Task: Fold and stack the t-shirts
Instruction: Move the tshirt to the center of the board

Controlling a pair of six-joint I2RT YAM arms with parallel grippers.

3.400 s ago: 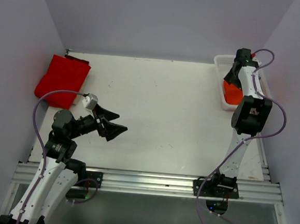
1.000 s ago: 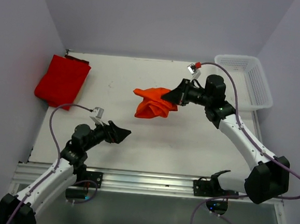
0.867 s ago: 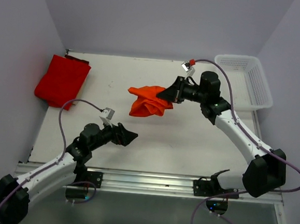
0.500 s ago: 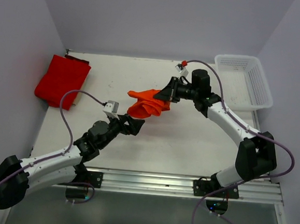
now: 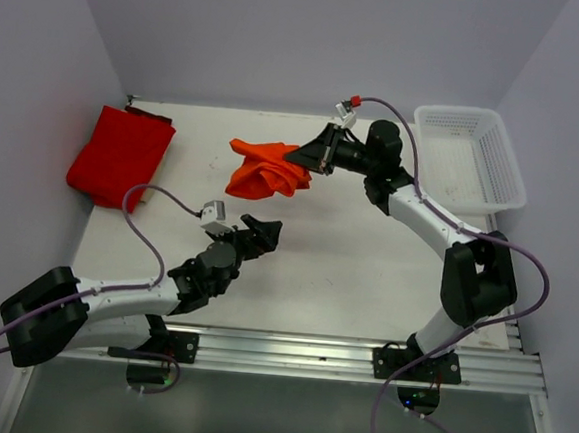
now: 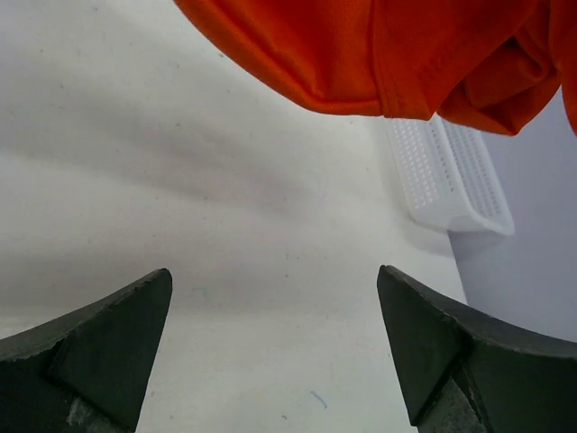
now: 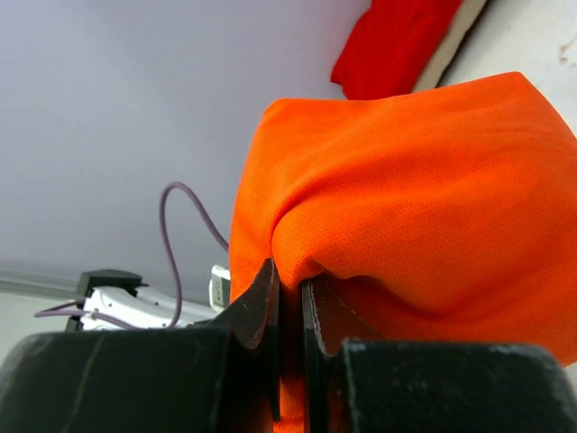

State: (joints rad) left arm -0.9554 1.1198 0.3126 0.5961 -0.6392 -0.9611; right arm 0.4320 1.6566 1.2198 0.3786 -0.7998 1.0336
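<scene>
Pinching a fold of the orange shirt in the nearly closed fingers of the right gripper, dangling it bunched above the table, far middle. Hovering nearby with the left gripper, fingers spread wide, grasping nothing. Showing the red shirt lying folded far left.

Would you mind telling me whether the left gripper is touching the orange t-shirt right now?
Apart. The left wrist view shows bare table between the open left gripper and the orange t-shirt hanging ahead.
</scene>
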